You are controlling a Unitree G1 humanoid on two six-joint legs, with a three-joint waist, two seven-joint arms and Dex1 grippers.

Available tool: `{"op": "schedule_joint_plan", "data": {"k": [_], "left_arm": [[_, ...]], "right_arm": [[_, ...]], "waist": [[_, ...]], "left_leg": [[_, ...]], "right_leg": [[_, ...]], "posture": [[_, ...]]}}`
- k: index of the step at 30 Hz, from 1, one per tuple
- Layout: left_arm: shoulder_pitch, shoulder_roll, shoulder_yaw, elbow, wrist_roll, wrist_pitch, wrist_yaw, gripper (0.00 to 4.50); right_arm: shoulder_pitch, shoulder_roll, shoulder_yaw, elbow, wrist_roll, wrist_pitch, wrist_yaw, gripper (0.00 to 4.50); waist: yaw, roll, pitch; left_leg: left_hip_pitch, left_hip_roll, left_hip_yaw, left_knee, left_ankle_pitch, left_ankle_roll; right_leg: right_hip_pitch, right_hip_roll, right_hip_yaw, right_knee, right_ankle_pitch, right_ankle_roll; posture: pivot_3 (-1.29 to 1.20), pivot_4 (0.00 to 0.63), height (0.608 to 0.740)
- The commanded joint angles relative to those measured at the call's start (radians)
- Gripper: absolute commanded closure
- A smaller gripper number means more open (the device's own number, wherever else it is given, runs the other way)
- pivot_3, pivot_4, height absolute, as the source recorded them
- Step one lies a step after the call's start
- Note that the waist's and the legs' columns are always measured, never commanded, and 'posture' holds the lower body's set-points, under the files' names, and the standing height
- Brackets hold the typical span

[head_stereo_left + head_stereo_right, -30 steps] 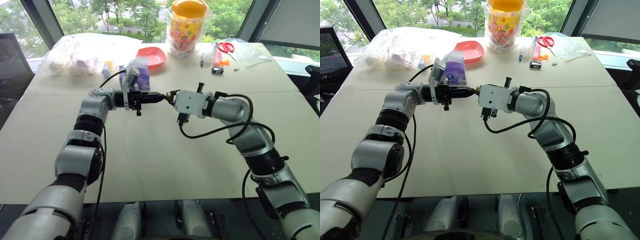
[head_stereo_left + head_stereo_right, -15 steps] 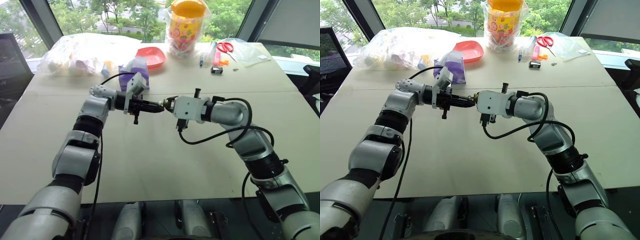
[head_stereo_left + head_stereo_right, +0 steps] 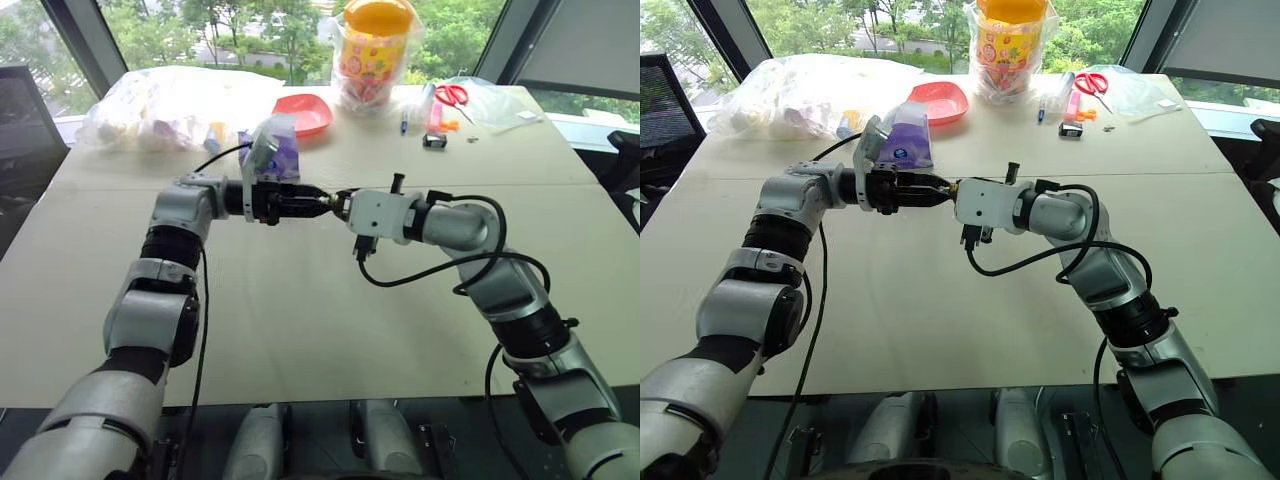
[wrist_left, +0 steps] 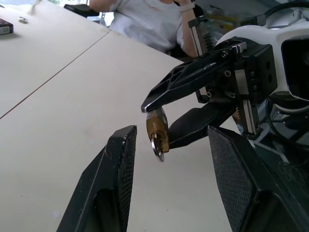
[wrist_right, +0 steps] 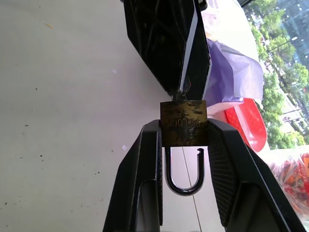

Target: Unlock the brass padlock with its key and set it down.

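Right gripper (image 5: 183, 140) clamped on brass padlock (image 5: 184, 129), body pinched between both fingers, above table (image 3: 300, 320) centre. Shackle (image 5: 184, 174) sprung: one end free of body. Key (image 4: 157, 146) sits in keyhole. Left gripper (image 4: 169, 154) at padlock's 9 o'clock in head view, fingers parted either side of key, not touching it.

Office or lab room, large beige table (image 3: 300, 330), tall windows (image 3: 250, 25) facing trees, black office chair (image 3: 25, 110).
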Motion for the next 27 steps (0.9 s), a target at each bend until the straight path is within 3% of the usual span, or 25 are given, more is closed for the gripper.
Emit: {"op": "schedule_joint_plan", "data": {"k": [1,4,8,13,18,21,24,27], "left_arm": [[-0.012,-0.016,0.004,-0.024,-0.002,-0.030,0.028,2.13],[-0.012,-0.041,0.005,-0.012,0.001,-0.047,0.059,2.90],[-0.010,-0.039,-0.003,-0.005,0.008,-0.053,0.055,4.41],[-0.011,-0.023,-0.012,0.003,0.022,-0.067,0.046,4.47],[-0.019,-0.013,-0.005,0.017,0.025,-0.078,0.039,4.47],[-0.015,-0.005,-0.002,0.010,0.024,-0.075,0.033,4.47],[-0.014,0.003,0.017,0.016,0.007,-0.050,0.027,4.47],[-0.017,0.005,0.032,0.014,-0.017,-0.012,0.012,4.47]], "right_arm": [[-0.027,-0.001,-0.018,-0.044,-0.006,-0.012,-0.014,3.73],[-0.026,0.002,-0.016,-0.051,-0.008,-0.007,-0.017,3.73],[-0.022,0.003,-0.017,-0.059,-0.012,0.001,-0.019,3.73],[-0.012,0.004,-0.026,-0.064,-0.011,0.012,-0.024,3.73],[0.009,-0.010,-0.040,-0.074,0.006,0.034,-0.012,1.55],[0.046,-0.045,-0.071,-0.101,-0.003,0.063,-0.020,0.02],[0.121,-0.030,-0.187,-0.188,0.078,0.194,-0.041,0.02],[0.155,0.045,-0.286,-0.300,0.222,0.382,-0.043,1.53]], "waist": [[-0.001,0.000,0.000],[-0.001,0.000,0.000],[-0.002,0.000,0.000],[-0.001,0.000,0.000],[0.000,0.000,0.000],[0.003,0.000,0.000],[0.003,0.000,0.000],[-0.001,0.000,0.000]], "left_leg": [[0.000,0.000,0.000,0.000,0.000,0.000],[0.000,0.000,0.000,0.000,0.000,0.000],[0.000,0.000,0.000,0.000,0.000,0.000],[0.000,0.000,0.000,0.000,0.000,0.000],[0.000,0.000,0.000,0.000,0.000,0.000],[0.000,-0.001,0.000,0.000,0.000,0.000],[0.000,-0.001,0.000,0.000,0.000,0.000],[0.000,0.000,0.000,0.000,0.000,0.000]], "right_leg": [[0.000,0.000,0.000,0.000,0.000,0.000],[0.000,0.000,0.000,0.000,0.000,0.000],[0.000,0.000,0.000,0.000,0.000,0.000],[0.000,0.000,0.000,0.000,0.000,0.000],[0.000,0.000,0.000,0.000,0.000,0.000],[0.000,0.000,0.000,0.000,0.000,0.000],[0.000,-0.001,0.000,-0.001,0.000,0.000],[0.000,-0.001,0.000,0.000,0.000,0.000]], "posture": [[0.00,0.150,0.740],[0.00,0.150,0.740],[0.00,0.150,0.740],[0.00,0.150,0.740],[0.00,0.150,0.740],[0.00,0.150,0.740],[0.00,0.150,0.740],[0.00,0.150,0.740]]}}
